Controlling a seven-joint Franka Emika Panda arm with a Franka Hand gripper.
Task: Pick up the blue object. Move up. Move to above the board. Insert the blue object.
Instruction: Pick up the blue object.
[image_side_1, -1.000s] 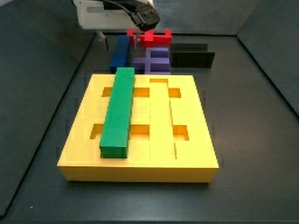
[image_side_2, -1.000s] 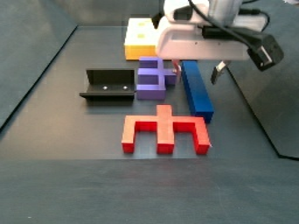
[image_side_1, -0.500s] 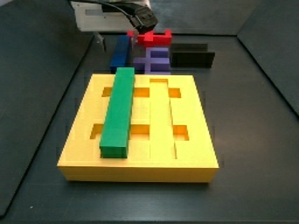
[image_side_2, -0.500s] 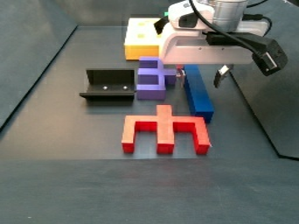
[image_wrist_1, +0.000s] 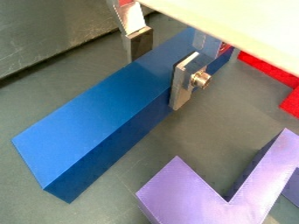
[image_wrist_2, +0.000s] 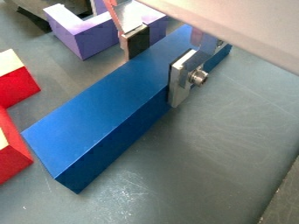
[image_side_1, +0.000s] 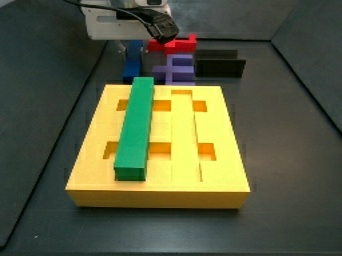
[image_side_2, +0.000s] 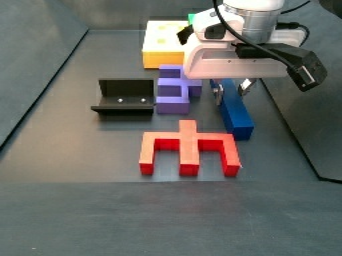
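The blue object (image_side_2: 238, 112) is a long dark blue bar lying flat on the floor beside the purple block; it also shows in both wrist views (image_wrist_1: 100, 122) (image_wrist_2: 105, 118) and behind the board in a side view (image_side_1: 131, 66). My gripper (image_side_2: 231, 88) is low over the bar's far half, with one silver finger (image_wrist_1: 184, 80) on each long side of it (image_wrist_2: 135, 45). The jaws look open around the bar, which rests on the floor. The yellow board (image_side_1: 214, 150) lies apart from it, with a green bar (image_side_1: 138, 125) in one groove.
A purple block (image_side_2: 173, 88) stands right next to the blue bar. A red forked piece (image_side_2: 190, 148) lies in front of both. The dark fixture (image_side_2: 124, 98) stands beside the purple block. Grey walls close the floor in.
My gripper has come down and its fingers now straddle the blue bar. The bar has shifted a little and the other pieces have not moved.
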